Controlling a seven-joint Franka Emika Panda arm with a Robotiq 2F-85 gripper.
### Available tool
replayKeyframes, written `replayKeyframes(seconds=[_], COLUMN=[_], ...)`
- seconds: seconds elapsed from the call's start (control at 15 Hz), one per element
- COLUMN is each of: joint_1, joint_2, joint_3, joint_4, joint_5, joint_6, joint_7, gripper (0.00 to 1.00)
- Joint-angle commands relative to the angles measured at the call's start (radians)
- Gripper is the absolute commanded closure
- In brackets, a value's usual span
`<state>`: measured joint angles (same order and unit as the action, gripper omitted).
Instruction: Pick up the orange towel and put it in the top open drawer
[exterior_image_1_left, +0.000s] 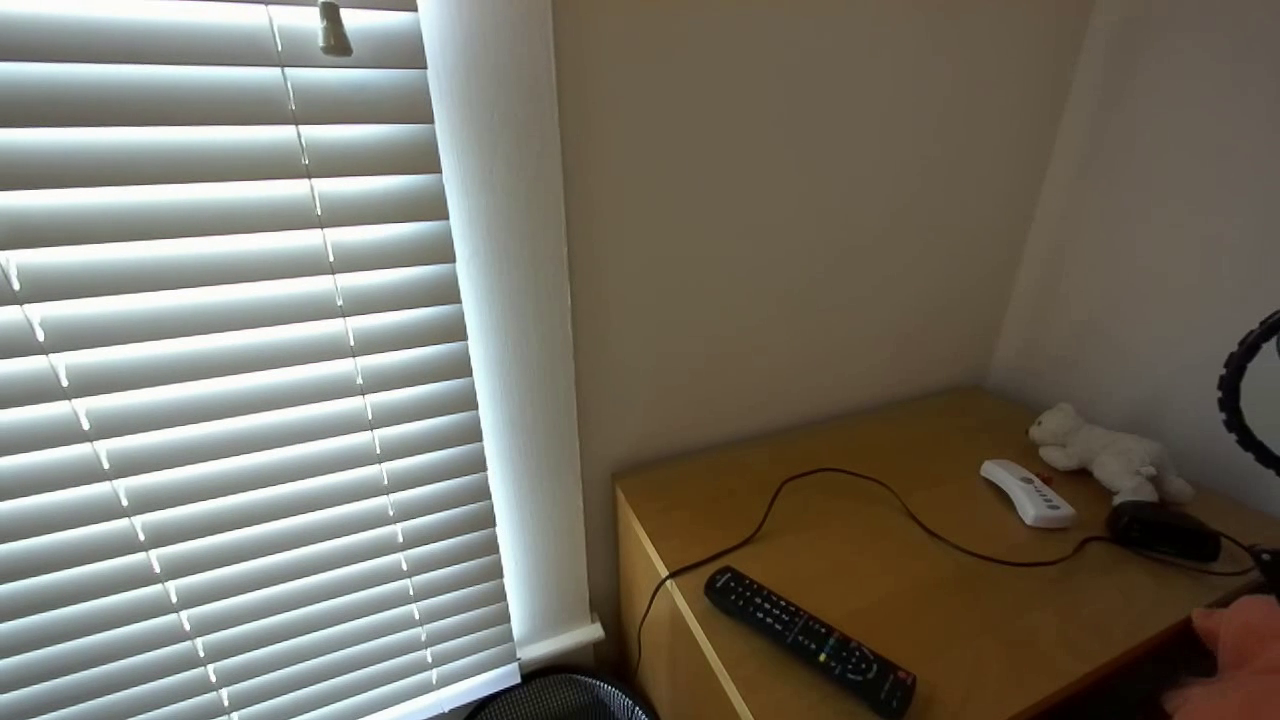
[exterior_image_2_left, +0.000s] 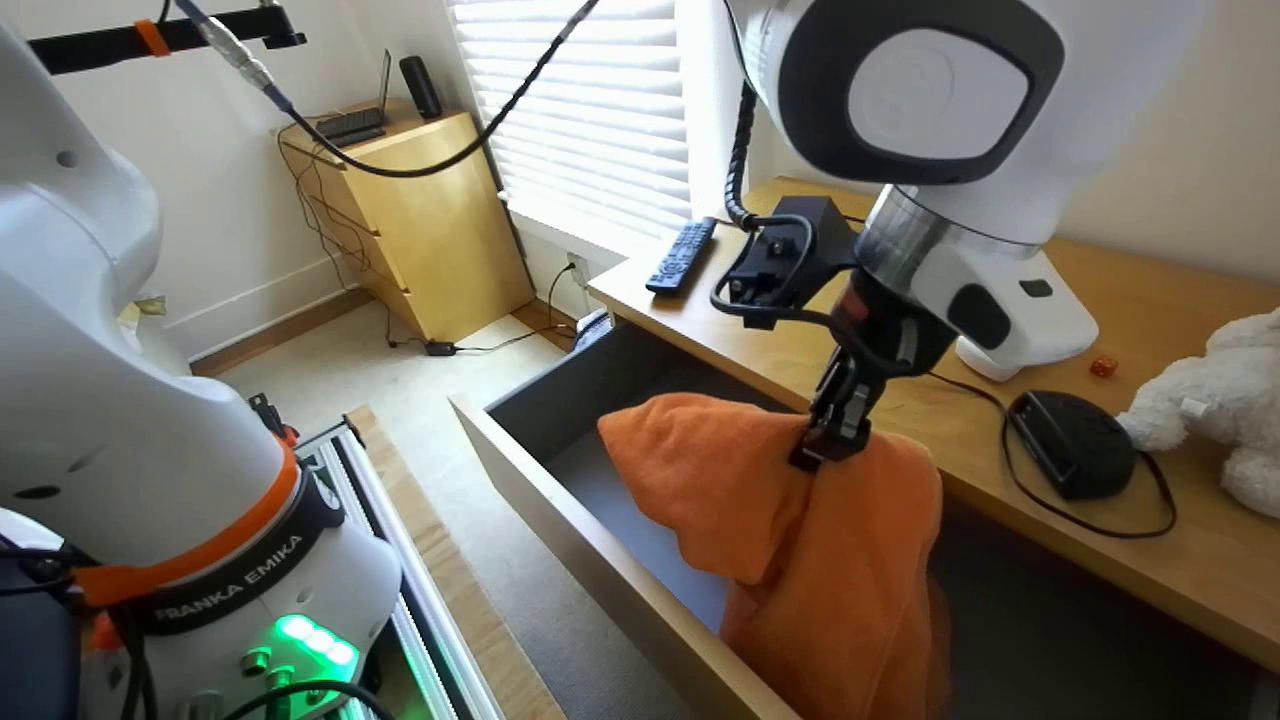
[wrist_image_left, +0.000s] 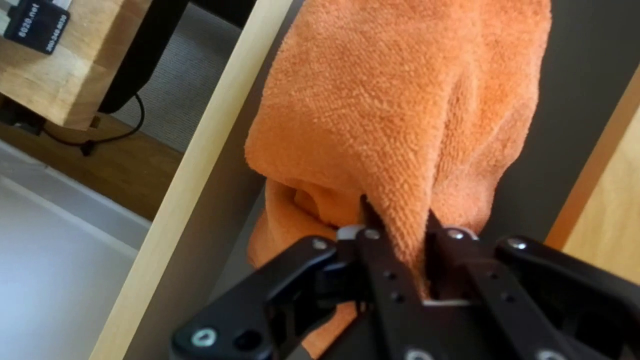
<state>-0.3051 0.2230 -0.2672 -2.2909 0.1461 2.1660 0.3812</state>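
"Gripper (wrist_image_left: 400, 217), black and two-fingered: in what state does the wrist view show it?"

"Clamped. A fold of the orange terry towel (exterior_image_2_left: 850, 580) stands pinched between the fingers, one finger to each side of the cloth."

"Where does the towel hang relative to the dresser top (exterior_image_1_left: 870, 580)?"

"Beyond its front edge, draped from the fingertips in two broad lobes. The cloth hangs into the open top drawer (wrist_image_left: 195, 172), between that front edge and the drawer's front panel (exterior_image_2_left: 600, 560). Whether the lowest folds touch the drawer floor cannot be judged; the towel itself covers the spot."

"Which object marks the front corner nearest the window blinds (exterior_image_1_left: 240, 350)?"

"Black remote control (exterior_image_1_left: 810, 640), lying near that corner, buttons uppermost. Thin dark cord (exterior_image_1_left: 830, 469) crosses the surface between the remote control and the back edge, then drops over the end edge on the window side."

"And the opposite end?"

"White stuffed bear (exterior_image_1_left: 1110, 455), lying near the far end edge. Near it, a white handheld remote (exterior_image_1_left: 1028, 495). Black cased device (exterior_image_1_left: 1165, 530), lying near the front edge, with the cord running up to it. Both exterior views show the bear, the device and the black remote control."
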Motion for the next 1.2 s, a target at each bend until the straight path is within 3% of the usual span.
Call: replayKeyframes(seconds=[0.0,0.13,0.4,0.6,0.93,1.13], joint_1=[-0.008,-0.007,0.014,0.039,0.057,0.074], joint_2=[0.084,0.073,-0.086,-0.228,-0.428,-0.509], joint_3=[-0.017,-0.014,-0.015,-0.011,0.031,0.071], joint_4=[0.062,0.069,0.008,-0.032,-0.048,-0.044], joint_5=[0.079,0.102,0.068,-0.023,-0.213,-0.256], joint_6=[0.002,-0.006,0.0,0.0,-0.005,0.011], joint_7=[-0.011,-0.031,-0.092,-0.148,-0.193,-0.255], gripper=[0.58,0.52,0.21,0.01,0.0,0.0])
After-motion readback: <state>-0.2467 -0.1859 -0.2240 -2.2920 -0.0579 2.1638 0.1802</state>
